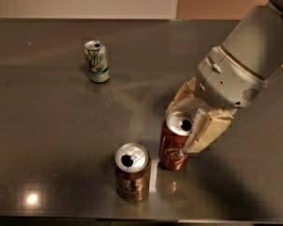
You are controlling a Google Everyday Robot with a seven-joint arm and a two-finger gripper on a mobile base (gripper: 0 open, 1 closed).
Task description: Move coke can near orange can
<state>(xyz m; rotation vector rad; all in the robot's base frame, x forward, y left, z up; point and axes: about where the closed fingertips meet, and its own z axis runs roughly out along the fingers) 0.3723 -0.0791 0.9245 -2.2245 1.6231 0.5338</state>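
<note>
The red coke can (pixel 173 147) with white script stands upright on the dark table (pixel 47 126), just right of the coppery orange can (pixel 132 172), with a narrow gap between them. My gripper (pixel 186 126) comes in from the upper right. Its cream fingers (pixel 205 131) sit on either side of the coke can's top, shut on it. The orange can stands upright near the front edge, silver top showing.
A white-and-green can (pixel 97 61) stands upright at the back left. The table's front edge runs just below the orange can. My grey arm (pixel 247 65) covers the right side of the table.
</note>
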